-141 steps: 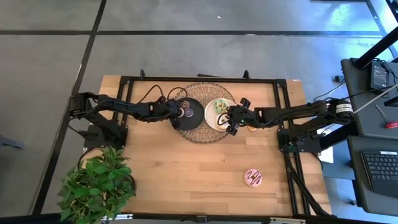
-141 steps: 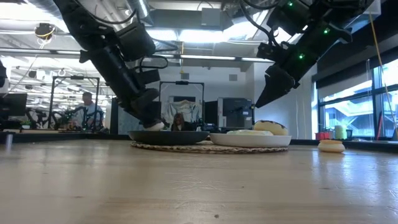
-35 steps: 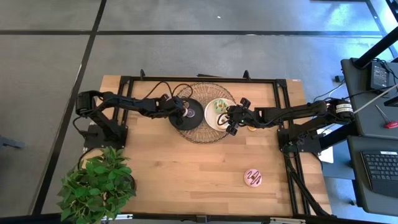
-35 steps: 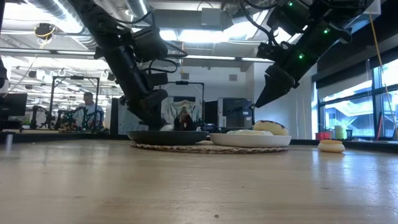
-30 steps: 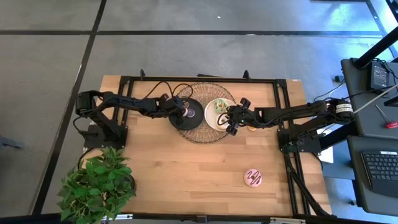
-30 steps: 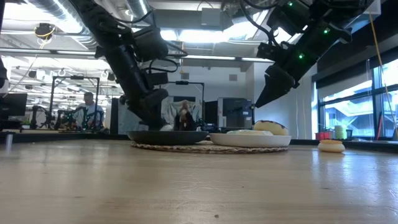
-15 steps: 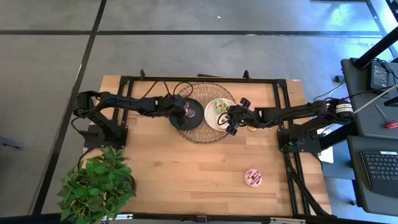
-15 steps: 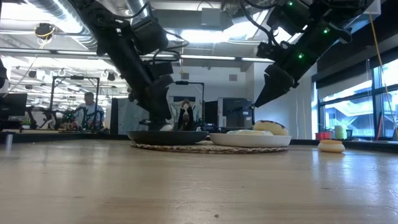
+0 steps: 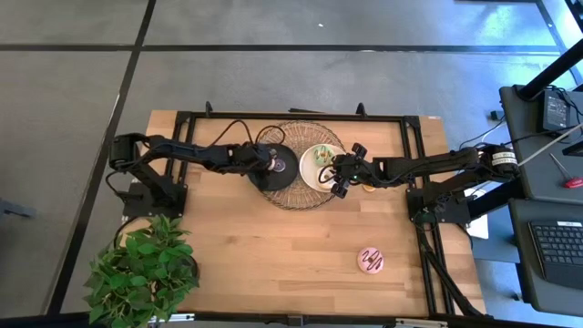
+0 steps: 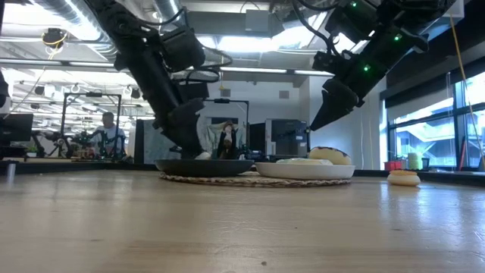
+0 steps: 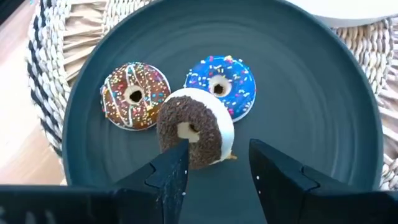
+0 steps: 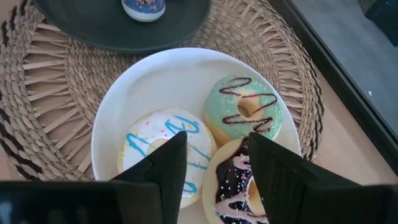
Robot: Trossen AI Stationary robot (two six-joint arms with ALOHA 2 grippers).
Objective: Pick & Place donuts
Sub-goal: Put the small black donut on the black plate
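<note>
On the black plate (image 11: 323,124) lie a brown sprinkled donut (image 11: 134,94) and a blue donut (image 11: 222,84). A chocolate-sprinkled donut (image 11: 189,127) stands tipped on its edge against them. My left gripper (image 11: 214,168) (image 9: 265,164) hangs open just above it, low over the plate. The white plate (image 12: 124,93) holds a green donut (image 12: 244,112), a white blue-striped one (image 12: 163,146) and a chocolate one (image 12: 239,183). My right gripper (image 12: 214,162) (image 9: 339,173) waits open above that plate's right rim. My left gripper points down over the chocolate-sprinkled donut. One fingertip (image 11: 177,155) stands in front of the donut's lower edge (image 11: 199,163), and I cannot tell whether it touches. The other finger is clear of it.
Both plates sit on a round woven mat (image 9: 296,196) at the table's far middle. A pink donut (image 9: 370,261) lies near the right front, and another donut (image 10: 403,177) lies right of the white plate. A potted plant (image 9: 141,269) fills the near left corner.
My left gripper has swung a little toward the table's right over the black plate, then come partly back, staying low, and has opened. My right arm has kept still.
</note>
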